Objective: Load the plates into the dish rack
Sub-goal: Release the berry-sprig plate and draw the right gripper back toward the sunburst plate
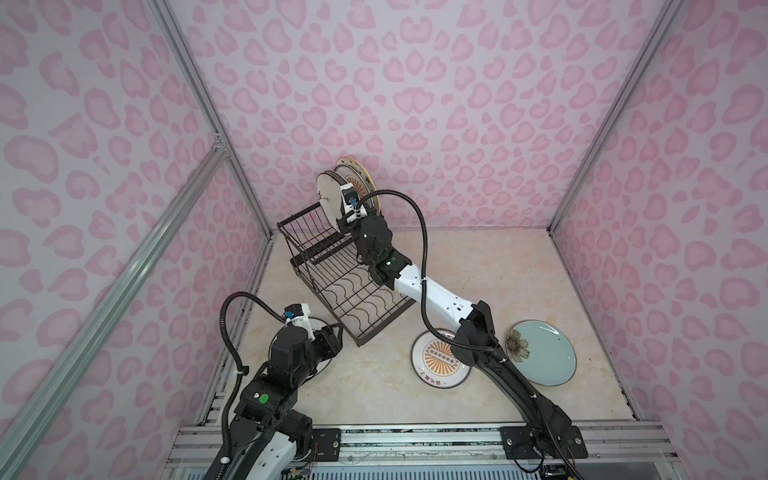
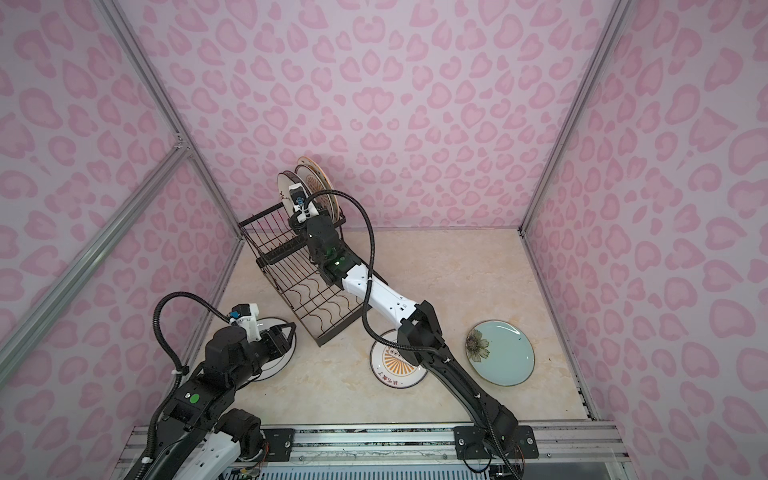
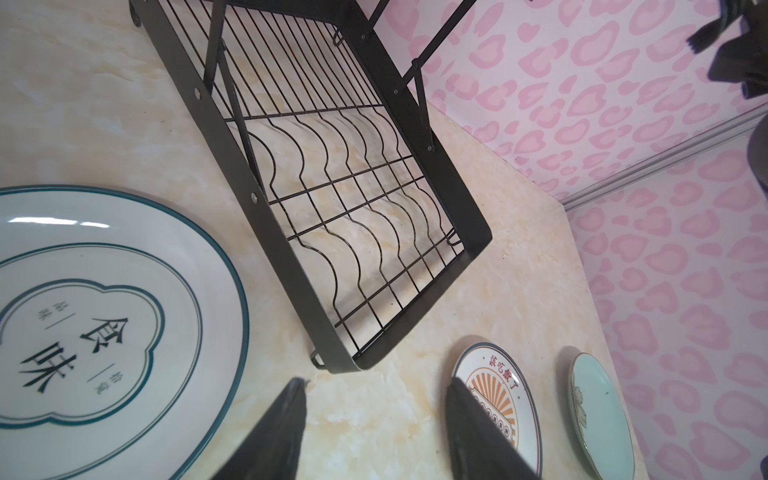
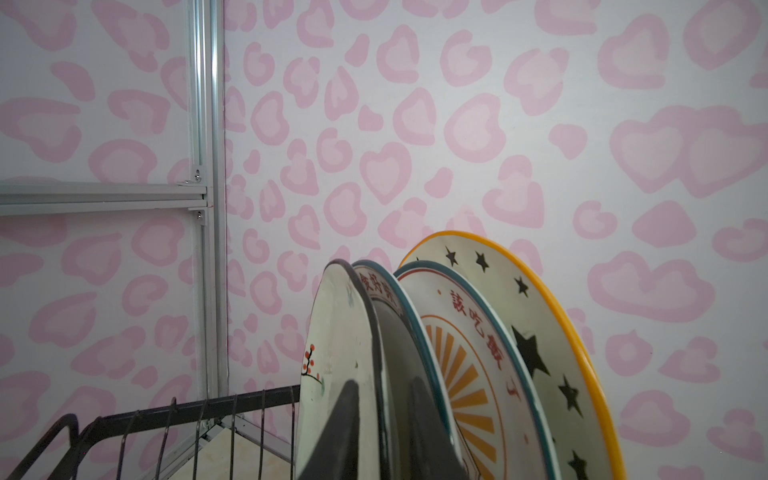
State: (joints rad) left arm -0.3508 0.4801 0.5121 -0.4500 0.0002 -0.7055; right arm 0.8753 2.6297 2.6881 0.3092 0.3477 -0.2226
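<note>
While four plates stand on edge in the raised basket of the dish rack (image 1: 357,299), three more lie flat on the table (image 1: 478,266). The black wire rack sits at the table's back left corner, its lower wavy tray bare.

Seen from the right wrist, the standing plates lean close together. From front to back they are a blossom plate (image 4: 332,374) with a dark rim, a teal-rimmed plate (image 4: 380,286) with red lettering, a standing sunburst plate (image 4: 469,353) and a star plate (image 4: 540,324) with a yellow rim.

The right gripper (image 4: 382,384) reaches into the basket. Its two fingers straddle the edge of the blossom plate, one on each face. Whether they pinch it or sit slack around it, I cannot tell.

The left gripper (image 3: 376,380) hovers over the table just beside the rack's front corner, fingers spread and holding nothing. A lettered plate (image 3: 124,291), white with a green rim line, lies near the table's left edge, beneath that arm.

A flat sunburst plate (image 1: 436,361) lies near the middle of the front edge, partly under the right arm. A pale blue plate (image 1: 544,353) with a flower lies just beside it, toward the right edge.
</note>
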